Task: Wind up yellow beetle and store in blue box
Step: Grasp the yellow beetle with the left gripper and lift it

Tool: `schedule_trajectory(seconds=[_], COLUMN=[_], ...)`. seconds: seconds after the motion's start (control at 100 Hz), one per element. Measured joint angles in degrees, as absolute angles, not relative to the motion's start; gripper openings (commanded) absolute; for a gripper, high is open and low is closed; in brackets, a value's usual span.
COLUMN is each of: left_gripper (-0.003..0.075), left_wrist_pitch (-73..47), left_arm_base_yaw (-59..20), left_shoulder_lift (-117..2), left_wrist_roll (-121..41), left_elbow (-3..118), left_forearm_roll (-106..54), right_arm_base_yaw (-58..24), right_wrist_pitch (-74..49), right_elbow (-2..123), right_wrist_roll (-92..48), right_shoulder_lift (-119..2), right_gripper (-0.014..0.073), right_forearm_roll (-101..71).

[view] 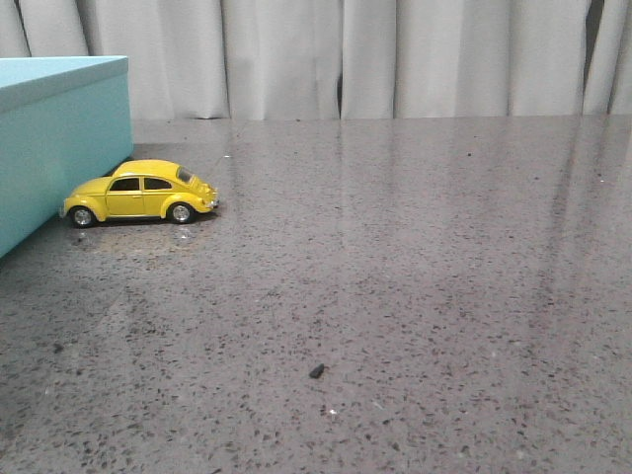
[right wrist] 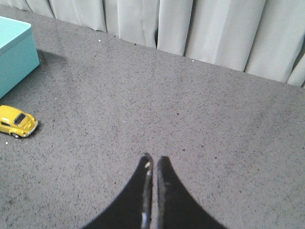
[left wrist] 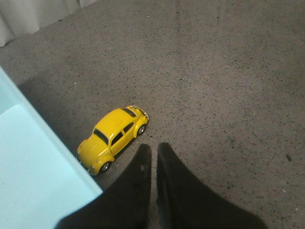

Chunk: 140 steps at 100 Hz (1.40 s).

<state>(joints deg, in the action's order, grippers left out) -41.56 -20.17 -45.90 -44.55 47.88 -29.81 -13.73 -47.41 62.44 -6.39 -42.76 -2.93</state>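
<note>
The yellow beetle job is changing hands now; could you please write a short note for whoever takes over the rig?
Left gripper: shut, empty, hovering close to the yellow beetle.
Right gripper: shut, empty, over bare table, away from the car.
The beetle stands on its wheels on the table, right beside the blue box; whether they touch is unclear. The box is open.
Done: nothing visible; car not held.
Left: grasp the car, wind it up, put the car inside the box.
</note>
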Motion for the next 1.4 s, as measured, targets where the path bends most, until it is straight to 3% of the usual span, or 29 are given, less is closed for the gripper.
schedule_trajectory(seconds=[0.11,0.28,0.35,0.72,1.4], left_gripper=[0.0055,0.0357,0.0411,0.0410,0.0410], left_wrist_pitch=[-43.54,-50.05,-51.63,-56.73,-55.40], left_arm_base_yaw=[-23.06,-27.30,-29.36,-34.01,-31.07], left_shoulder_lift=[-52.92,-65.07,-69.48,-88.81,-98.05], left_wrist_roll=[-45.76,-46.44,-47.07,-51.87,-53.92], left_elbow=[54.39,66.19,70.29,79.91,80.48], left_forearm_roll=[-26.39,-16.68,-11.94,0.00,-1.08], right_arm_base_yaw=[-13.73,-13.73,-13.73,-13.73,-13.73], right_wrist_pitch=[-46.87,-46.65,-46.65,-46.52,-46.46], right_elbow=[57.74,54.60,54.23,54.10,54.10], right_wrist_roll=[-6.46,-6.51,-6.51,-6.60,-6.60], right_shoulder_lift=[-38.21,-33.80,-32.91,-32.38,-32.38], right_gripper=[-0.0049,-0.0049,-0.0049,-0.0049,-0.0049], right_forearm_roll=[-2.84,-2.84,-2.84,-2.81,-2.81])
